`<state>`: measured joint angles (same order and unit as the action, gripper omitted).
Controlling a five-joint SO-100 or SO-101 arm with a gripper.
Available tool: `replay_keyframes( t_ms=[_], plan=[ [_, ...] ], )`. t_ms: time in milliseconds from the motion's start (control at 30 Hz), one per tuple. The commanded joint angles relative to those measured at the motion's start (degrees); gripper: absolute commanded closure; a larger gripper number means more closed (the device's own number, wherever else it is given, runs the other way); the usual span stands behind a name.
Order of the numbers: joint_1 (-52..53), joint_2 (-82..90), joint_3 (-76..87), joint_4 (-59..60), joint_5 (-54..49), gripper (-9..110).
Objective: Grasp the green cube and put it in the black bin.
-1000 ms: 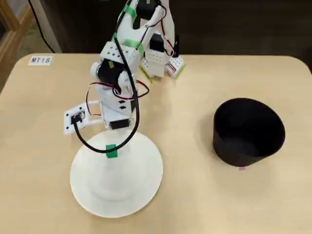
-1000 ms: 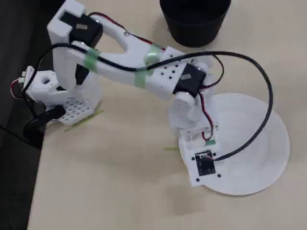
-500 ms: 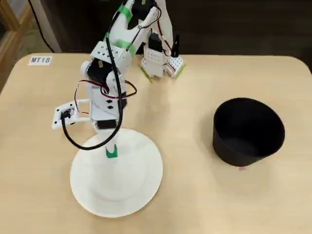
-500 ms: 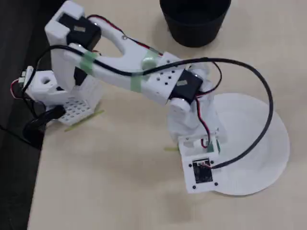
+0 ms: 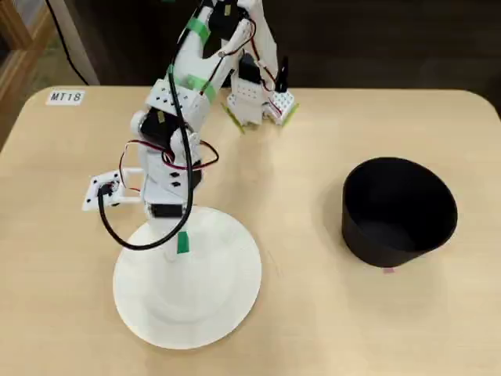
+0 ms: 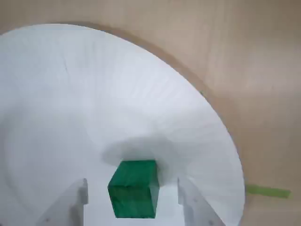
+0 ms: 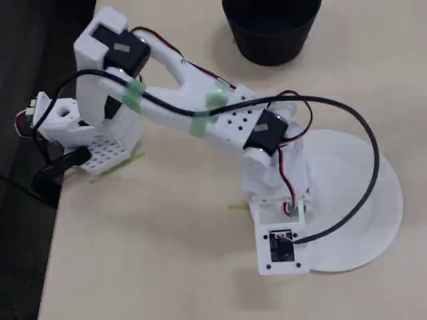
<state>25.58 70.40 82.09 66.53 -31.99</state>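
Note:
In the wrist view the green cube [image 6: 134, 194] lies on the white plate [image 6: 94, 94], near its middle. My gripper [image 6: 132, 186] is open and straddles the cube. One white finger [image 6: 70, 205] stands left of the cube and one [image 6: 194, 205] right of it, each with a small gap. In both fixed views the lowered arm hides the cube in part or whole; the gripper [image 5: 175, 257] reaches down onto the plate [image 5: 227, 305]. The black bin [image 5: 399, 211] stands empty to the right of the plate, also seen at the top of a fixed view [image 7: 270, 30].
The arm's base [image 5: 254, 102] is mounted at the table's far edge. A thin green tape strip [image 6: 268, 191] lies on the table beside the plate. A label reading MT18 [image 5: 65, 97] sits at the far left corner. The plate also shows in a fixed view [image 7: 373, 200].

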Motion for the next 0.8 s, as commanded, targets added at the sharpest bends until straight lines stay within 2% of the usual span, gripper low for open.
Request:
replay_keyframes(
  t_ms=[0,367,767],
  plan=[
    [-0.88,0.26,-2.02,-1.58,0.88,75],
    [-1.14,-2.20,-2.46,-6.24,3.08,83],
    [-1.76,-3.87,-5.89,-6.15,5.10,98]
  ],
)
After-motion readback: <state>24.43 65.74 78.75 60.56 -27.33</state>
